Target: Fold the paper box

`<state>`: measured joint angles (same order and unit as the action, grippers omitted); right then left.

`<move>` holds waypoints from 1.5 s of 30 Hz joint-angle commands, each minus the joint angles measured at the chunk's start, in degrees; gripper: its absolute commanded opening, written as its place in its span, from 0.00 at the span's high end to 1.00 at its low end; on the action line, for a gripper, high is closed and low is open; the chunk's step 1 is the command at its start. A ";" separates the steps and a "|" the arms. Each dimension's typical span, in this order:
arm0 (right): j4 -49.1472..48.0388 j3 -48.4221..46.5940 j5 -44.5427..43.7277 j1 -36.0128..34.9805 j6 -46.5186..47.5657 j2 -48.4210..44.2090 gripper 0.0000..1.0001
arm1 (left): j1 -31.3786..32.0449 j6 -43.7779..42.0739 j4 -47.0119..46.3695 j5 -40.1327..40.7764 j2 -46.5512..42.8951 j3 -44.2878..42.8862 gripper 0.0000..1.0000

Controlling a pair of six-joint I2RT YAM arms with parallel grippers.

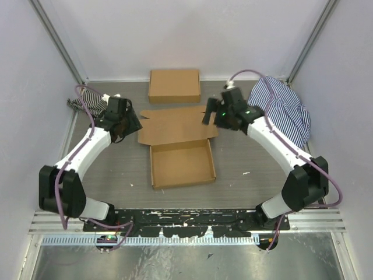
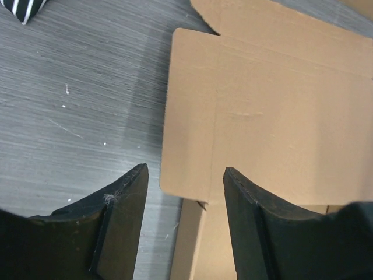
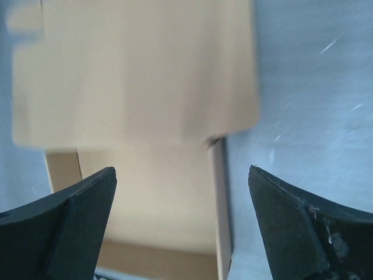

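Observation:
The paper box (image 1: pixel 182 163) lies mid-table with its tray walls standing and its lid panel (image 1: pixel 175 125) spread flat behind the tray. My left gripper (image 1: pixel 133 123) is open at the lid's left side flap. In the left wrist view the flap's corner (image 2: pixel 192 146) sits between its fingers (image 2: pixel 183 169), untouched. My right gripper (image 1: pixel 208 114) is open at the lid's right end. In the right wrist view it (image 3: pixel 182 169) hovers over the tray's right wall (image 3: pixel 220 198) and the blurred lid (image 3: pixel 134 76). Neither gripper holds anything.
A neat closed brown cardboard box (image 1: pixel 174 86) lies at the back. A striped cloth (image 1: pixel 282 108) lies at the right behind the right arm. Another striped cloth (image 1: pixel 84 99) sits at the left; its corner shows in the left wrist view (image 2: pixel 23 9). White walls enclose the table.

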<state>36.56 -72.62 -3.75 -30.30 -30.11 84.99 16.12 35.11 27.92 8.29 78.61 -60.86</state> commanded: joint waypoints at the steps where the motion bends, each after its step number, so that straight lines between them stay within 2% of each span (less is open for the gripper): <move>1: -5.49 -4.10 7.99 14.70 0.46 2.69 0.00 | -4.84 0.38 -3.86 -8.46 5.77 -1.01 0.40; 5: -10.63 -5.83 16.09 20.10 2.38 11.32 0.02 | -7.28 1.71 -7.01 -11.26 8.28 1.01 0.41; 11: -19.39 -4.96 23.64 20.38 2.05 19.65 0.10 | -7.64 3.63 -13.36 -14.95 10.45 3.49 0.42; 19: -18.34 -11.59 26.89 20.24 3.95 28.69 0.18 | -8.03 1.89 -11.62 -14.29 17.46 -1.05 0.43; 24: -18.33 -13.23 28.58 19.21 5.83 31.50 0.28 | -8.38 1.13 -11.59 -14.97 20.54 -2.97 0.44; 29: -16.17 -15.75 28.01 17.24 7.36 33.18 0.49 | -8.38 1.03 -11.91 -15.50 21.35 -3.84 0.46; 35: -14.37 -17.37 25.23 15.13 7.89 32.75 0.63 | -8.34 0.36 -11.43 -16.97 22.60 -5.41 0.51; 40: -12.48 -18.17 21.54 13.45 9.14 30.93 0.82 | -8.39 0.44 -12.49 -18.53 22.90 -5.48 0.56; 43: -12.09 -17.92 20.79 13.21 9.29 29.24 0.98 | -8.36 0.21 -12.59 -18.91 22.70 -5.38 0.57; 45: -10.82 -18.43 19.70 12.90 10.38 28.33 0.99 | -8.34 0.13 -12.86 -20.23 22.58 -5.47 0.59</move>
<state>23.14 -88.68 18.96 -16.36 -22.22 118.19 7.62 36.03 16.69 -8.73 101.01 -64.53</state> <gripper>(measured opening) 0.040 0.427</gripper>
